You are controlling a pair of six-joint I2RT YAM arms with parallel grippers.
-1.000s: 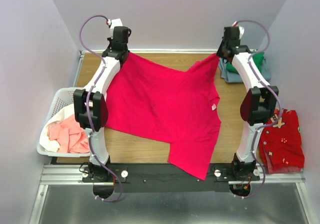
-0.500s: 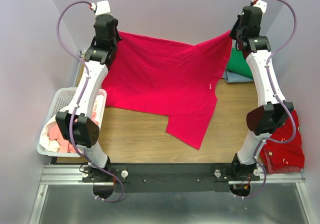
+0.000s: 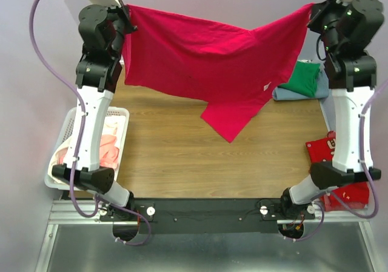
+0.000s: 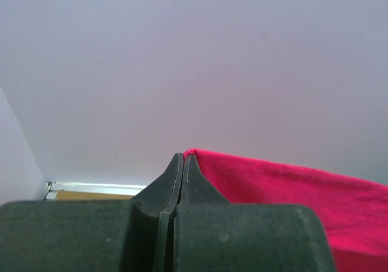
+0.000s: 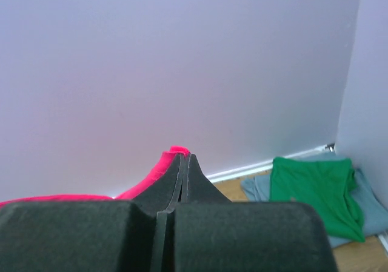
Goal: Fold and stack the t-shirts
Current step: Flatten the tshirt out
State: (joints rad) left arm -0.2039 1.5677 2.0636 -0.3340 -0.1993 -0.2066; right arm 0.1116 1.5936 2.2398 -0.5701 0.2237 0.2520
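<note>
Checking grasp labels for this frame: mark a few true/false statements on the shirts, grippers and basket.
1. The left gripper and right gripper are both shut on the crimson t-shirt. True.
2. The crimson t-shirt lies flat on the table. False: it hangs stretched between the two raised grippers.
3. The green t-shirt is in the basket. False: it sits on the grey-blue t-shirt at the table's far right.
4. The basket holds salmon-pink cloth. True.
</note>
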